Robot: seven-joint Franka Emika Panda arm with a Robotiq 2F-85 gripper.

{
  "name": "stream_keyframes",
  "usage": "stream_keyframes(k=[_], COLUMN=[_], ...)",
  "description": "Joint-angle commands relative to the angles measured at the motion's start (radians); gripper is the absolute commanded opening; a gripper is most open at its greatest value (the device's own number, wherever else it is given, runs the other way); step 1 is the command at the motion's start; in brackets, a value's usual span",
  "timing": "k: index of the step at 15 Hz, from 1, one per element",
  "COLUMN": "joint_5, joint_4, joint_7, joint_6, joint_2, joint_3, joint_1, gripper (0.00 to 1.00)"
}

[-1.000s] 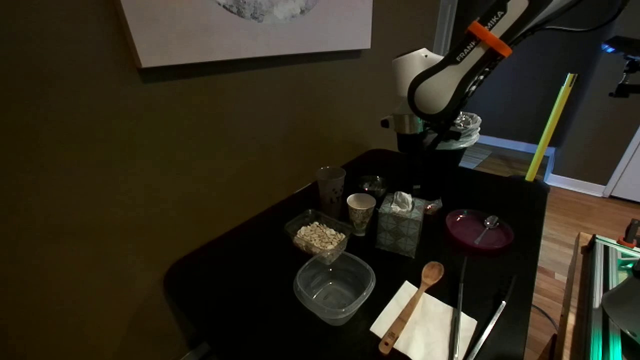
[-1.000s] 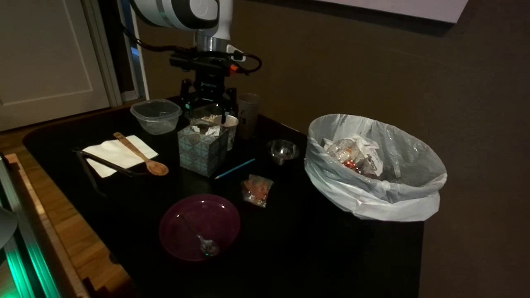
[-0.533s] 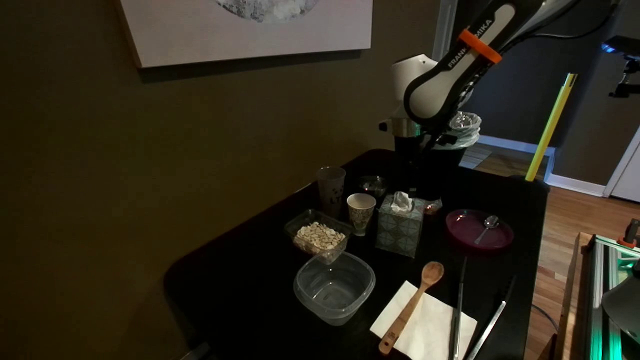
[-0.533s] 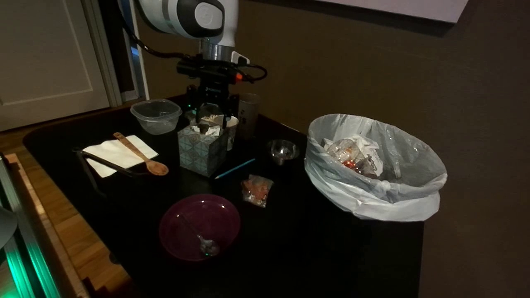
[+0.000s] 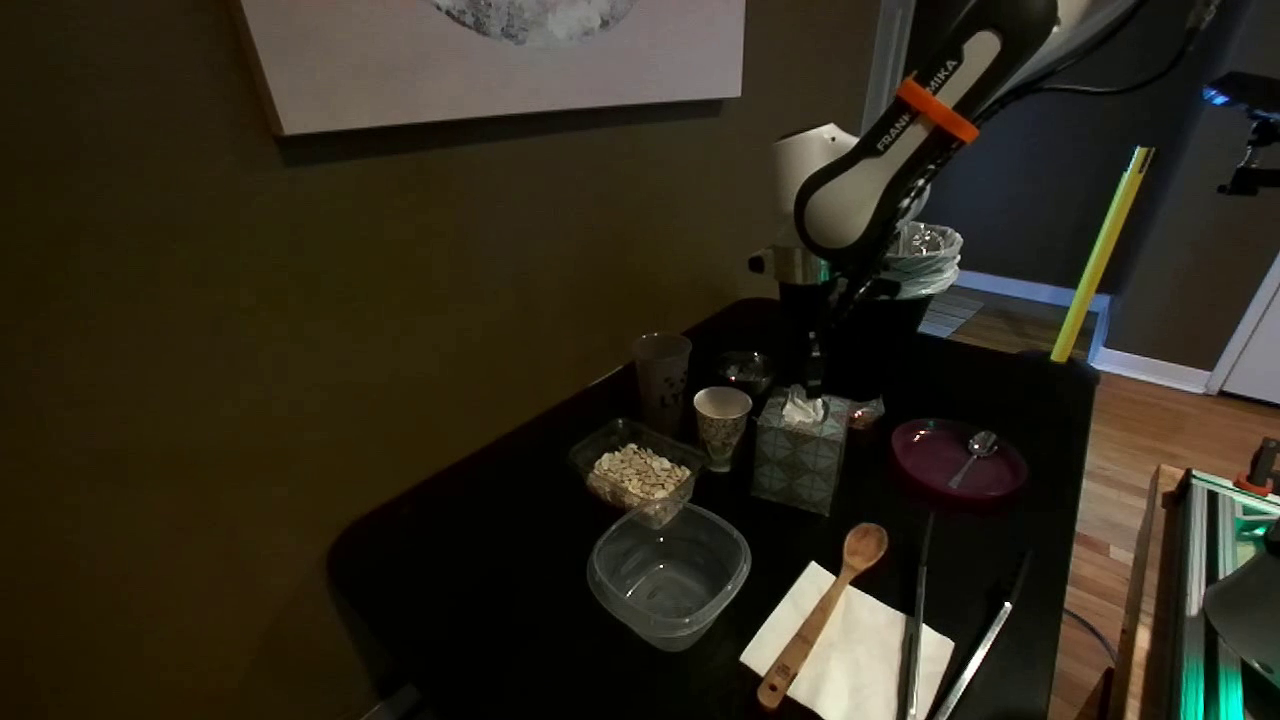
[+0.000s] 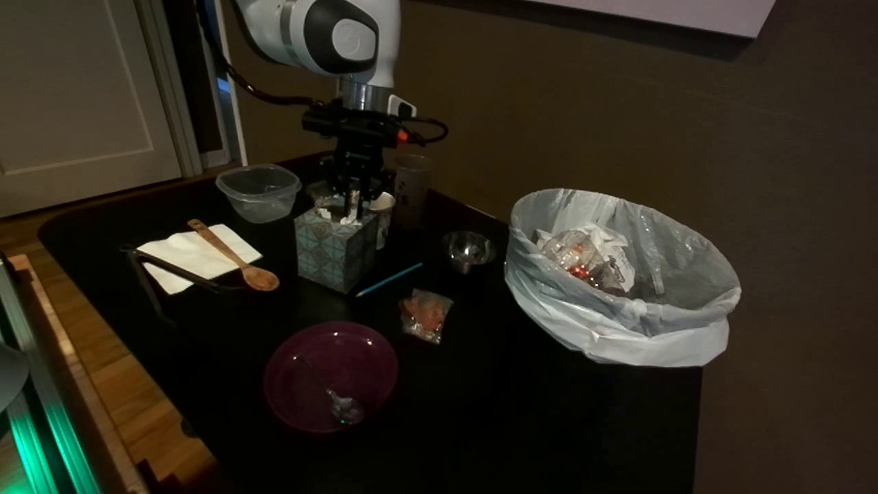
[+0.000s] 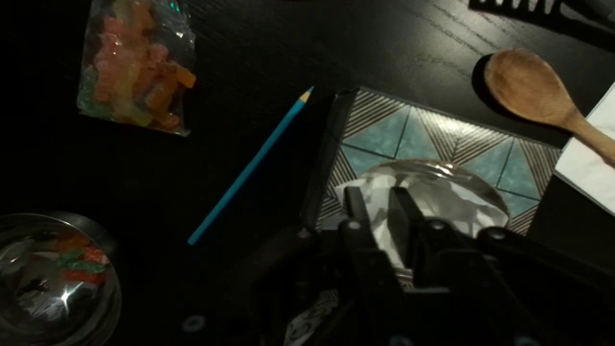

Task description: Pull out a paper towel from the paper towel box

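The paper towel box (image 6: 336, 250) stands upright on the dark table and shows in both exterior views; its teal-patterned top (image 7: 375, 137) has an oval opening. Crumpled white paper towel (image 7: 379, 185) fills that opening, with a tuft (image 5: 803, 408) rising above the top. Directly over the opening, my gripper (image 7: 377, 194) points down, its jaws fairly close together but still apart. White paper lies in the narrow gap between the two fingers, and I see no clear pinch on it. In an exterior view the fingertips (image 6: 348, 211) are down at the level of the box top.
Beside the box lie a blue pencil (image 7: 250, 168) and a candy bag (image 7: 137, 72). A glass bowl (image 7: 103, 307) and a paper cup (image 5: 722, 425) stand near. An oats container (image 5: 600, 455), clear container (image 5: 670, 625), wooden spoon (image 5: 825, 610), maroon plate (image 6: 374, 357) and lined bin (image 6: 617, 343) surround these.
My gripper has come down to the top of the box, and its jaws have drawn much closer together around the paper. The box has not moved.
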Motion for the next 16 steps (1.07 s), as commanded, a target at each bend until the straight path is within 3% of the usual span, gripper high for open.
stream_keyframes(k=[1, 4, 16], joint_5=[0.012, 0.003, 0.051], joint_4=[0.041, 0.039, -0.101], joint_7=[-0.030, -0.019, -0.027], joint_6=[0.025, 0.021, -0.074], joint_2=[0.064, 0.059, -0.221], joint_3=[0.023, 0.026, 0.025], joint_1=[-0.019, -0.017, -0.003], gripper=[0.00, 0.00, 0.00])
